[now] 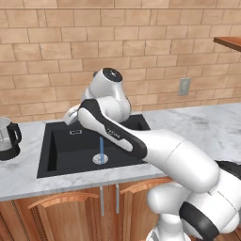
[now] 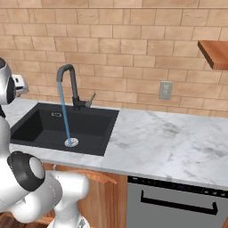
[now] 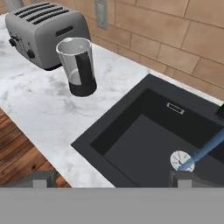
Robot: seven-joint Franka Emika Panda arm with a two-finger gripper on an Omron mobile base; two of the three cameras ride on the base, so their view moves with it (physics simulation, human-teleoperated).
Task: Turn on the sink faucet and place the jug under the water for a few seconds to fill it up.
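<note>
Jug [image 3: 78,65] upright on the counter [image 3: 57,118] beside the sink [image 3: 144,131], just in front of the toaster [image 3: 43,33], handle toward the basin. Water [image 2: 65,118] running from the sink faucet [image 2: 69,84] onto the drain [image 2: 71,142]. Gripper [image 3: 111,178] spread wide, empty, above the basin edge, well apart from the jug. Next, judged: approach level, straddle the glass body clear of the handle, close firmly, lift straight, avoid nudging the toaster, carry under the stream.
</note>
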